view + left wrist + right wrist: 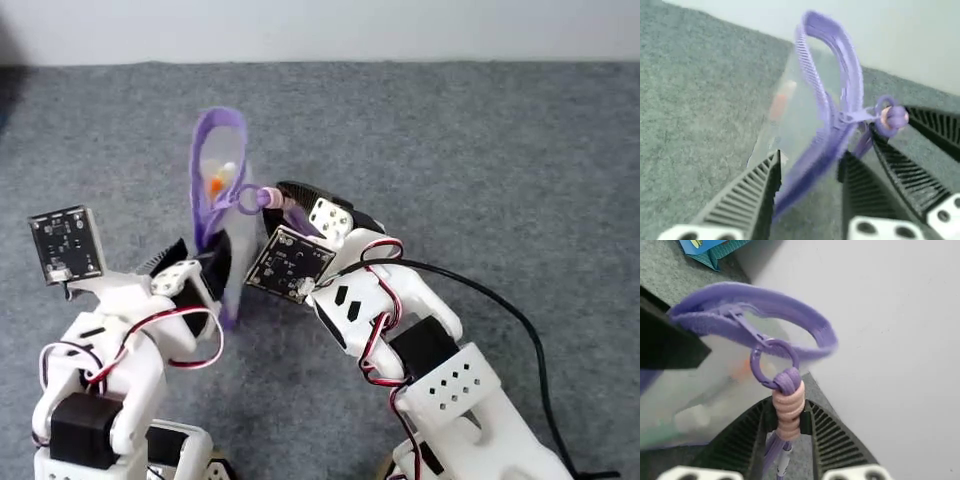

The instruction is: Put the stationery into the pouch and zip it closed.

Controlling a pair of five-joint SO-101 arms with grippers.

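The left gripper (810, 162) is closing on the pouch (795, 130), the right gripper (788, 410) pinching its zip pull (788, 390). Pulling straight and slowly seems best.

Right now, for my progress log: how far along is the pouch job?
Done: stationery shows inside the pouch. In hand: the left tool is closing on the pouch's zip edge, and the right tool pinches the zipper pull. Left: the zip mouth gapes open, so it needs pulling closed.
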